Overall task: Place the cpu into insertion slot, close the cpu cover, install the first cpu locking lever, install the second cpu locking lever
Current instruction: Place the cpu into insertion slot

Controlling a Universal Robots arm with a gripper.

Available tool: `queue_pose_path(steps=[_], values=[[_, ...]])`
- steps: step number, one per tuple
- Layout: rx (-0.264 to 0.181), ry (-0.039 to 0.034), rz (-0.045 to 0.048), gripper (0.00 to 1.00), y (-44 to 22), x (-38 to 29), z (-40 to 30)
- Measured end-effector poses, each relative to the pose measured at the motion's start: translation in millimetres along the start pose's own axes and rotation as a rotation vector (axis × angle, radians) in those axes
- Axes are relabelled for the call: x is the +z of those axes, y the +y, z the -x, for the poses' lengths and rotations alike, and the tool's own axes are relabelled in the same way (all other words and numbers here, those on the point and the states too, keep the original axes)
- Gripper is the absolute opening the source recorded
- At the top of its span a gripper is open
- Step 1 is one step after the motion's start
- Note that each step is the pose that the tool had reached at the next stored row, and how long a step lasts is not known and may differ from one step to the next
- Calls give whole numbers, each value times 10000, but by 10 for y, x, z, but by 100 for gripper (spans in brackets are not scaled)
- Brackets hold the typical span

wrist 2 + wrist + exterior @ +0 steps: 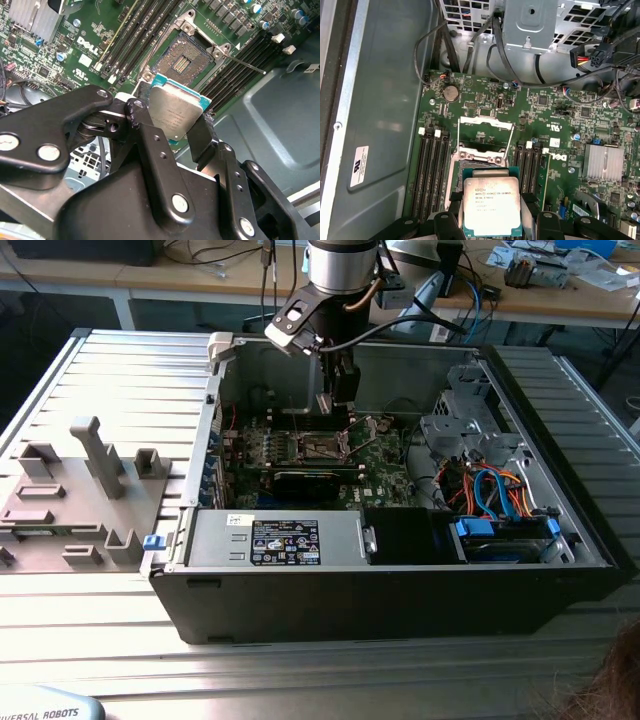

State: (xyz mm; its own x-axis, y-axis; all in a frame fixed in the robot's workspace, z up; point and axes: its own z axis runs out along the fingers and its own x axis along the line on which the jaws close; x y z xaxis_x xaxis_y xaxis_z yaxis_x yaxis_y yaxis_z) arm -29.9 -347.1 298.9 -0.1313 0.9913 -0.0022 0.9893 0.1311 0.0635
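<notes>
Cpu [177, 112] sits clamped by its edges in your gripper [172, 122], just short of the insertion slot [182, 62] (likely light, stiff, fragile underneath): grip edges only

Arm [345, 265] hangs down into the open computer case [400, 580], gripper [337, 400] poised over the green motherboard [385, 465], close above the insertion slot [318, 447]. Grey fixture tray [80, 490] sits outside, on the exterior view's left.
</notes>
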Motion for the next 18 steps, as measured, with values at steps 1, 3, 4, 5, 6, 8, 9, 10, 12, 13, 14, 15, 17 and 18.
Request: queue_pose_path(steps=[1,3,4,5,6,8,9,10,12,13,14,15,17,18], values=[[10,-1,0,54,0,0,0],[27,-1,0,54,0,0,0],[38,-2,0,54,0,0,0],[43,-3,0,54,0,0,0],[49,-3,0,54,0,1,0],[66,-4,-1,54,0,1,0],[72,-5,0,54,0,1,0],[79,-5,0,54,0,1,0],[92,-5,0,54,0,1,0],[98,-6,0,54,0,1,0],[107,-7,-1,54,0,1,0],[113,-7,0,54,0,1,0],[126,-8,0,54,0,1,0],[135,-9,0,54,0,1,0]])
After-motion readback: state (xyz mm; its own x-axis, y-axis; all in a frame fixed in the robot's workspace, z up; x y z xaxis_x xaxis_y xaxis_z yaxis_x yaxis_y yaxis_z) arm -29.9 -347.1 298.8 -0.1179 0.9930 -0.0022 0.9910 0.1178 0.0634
